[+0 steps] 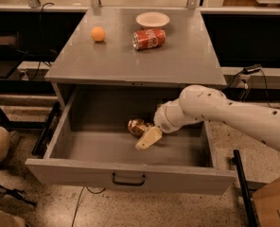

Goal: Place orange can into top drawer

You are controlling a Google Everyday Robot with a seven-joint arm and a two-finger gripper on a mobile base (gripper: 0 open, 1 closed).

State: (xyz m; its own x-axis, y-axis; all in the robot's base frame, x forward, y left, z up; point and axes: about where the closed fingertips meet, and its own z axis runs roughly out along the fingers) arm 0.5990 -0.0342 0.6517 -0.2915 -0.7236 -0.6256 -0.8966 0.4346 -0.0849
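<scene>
The top drawer (130,170) is pulled wide open under the grey table, its dark pull handle (128,179) centred on the front. The orange can (136,126) lies on its side inside the drawer, low over the middle of the grey floor, shiny end facing left. My white arm reaches in from the right, and my gripper (143,137) is down inside the drawer, right against the can's lower right side. The can rests on the floor.
On the tabletop (178,60) above stand a red cola can (149,38) on its side, a small orange ball (98,34) and a white bowl (153,19). The drawer's side walls flank the arm. A dark stand leg (239,183) is at the right.
</scene>
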